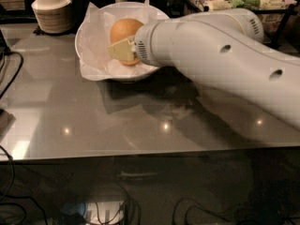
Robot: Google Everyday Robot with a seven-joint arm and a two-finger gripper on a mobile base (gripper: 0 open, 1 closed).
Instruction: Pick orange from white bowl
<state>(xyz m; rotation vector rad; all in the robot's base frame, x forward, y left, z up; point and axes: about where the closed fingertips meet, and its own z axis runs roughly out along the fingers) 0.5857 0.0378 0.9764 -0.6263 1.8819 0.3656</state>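
Observation:
The white bowl (93,29), lined with crinkled white paper, stands at the back of the grey table. An orange (125,29) sits high in it, about level with the rim. My gripper (123,45) reaches into the bowl from the right at the end of the thick white arm (220,60). One cream fingertip (121,50) lies against the near side of the orange; the other finger is hidden behind the fruit. The gripper is shut on the orange.
A stack of small cream bowls (51,11) stands at the back left next to the white bowl. A black basket of packaged snacks (243,1) is at the back right. Dark cups line the back edge. Cables (9,74) run along the left side.

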